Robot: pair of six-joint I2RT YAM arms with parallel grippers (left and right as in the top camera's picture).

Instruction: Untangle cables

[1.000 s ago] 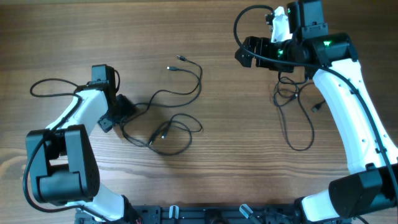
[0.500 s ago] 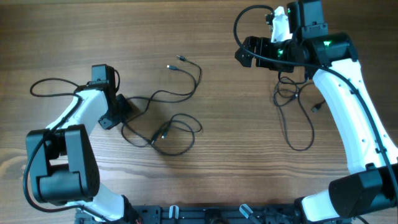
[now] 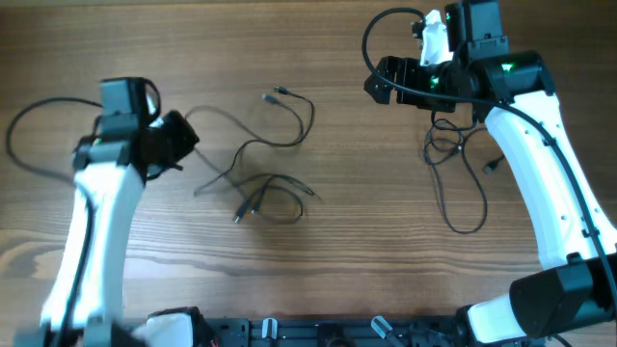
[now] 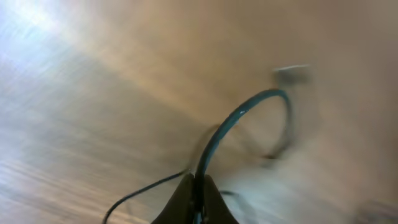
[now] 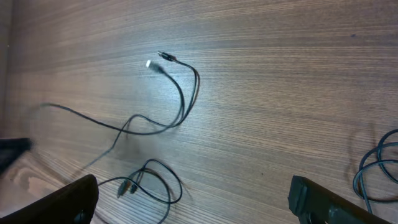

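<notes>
Cables (image 3: 270,144) are spread over the middle of the bench (image 3: 347,260). Most of their loops are gathered in one knot (image 3: 268,198), with short plug ends (image 3: 241,212) caught in it. To the left of the knot, the left hand (image 3: 172,143) is closed on a single strand (image 4: 239,114), which is seen pinched between the fingertips in the left wrist view. That view is smeared, so how firmly the strand is seated cannot be judged. Well to the right of the knot, the right hand (image 5: 194,190) is spread wide and nothing is held in it. A second bundle (image 3: 453,169) lies on that same side, apart from the knot.

The chief risk is judged to be that the knot would be tightened rather than loosened. The gripped strand appears to run toward it and nothing pins the knot down, so a pull to the left would likely drag the whole mass across the bench. A plug end could be snagged in a loop and the loop cinched around it. So thin a cord could also be pulled out of the closed fingers under tension. The free pair of plugs (image 3: 274,96), beyond the knot, could be swept back into it.
</notes>
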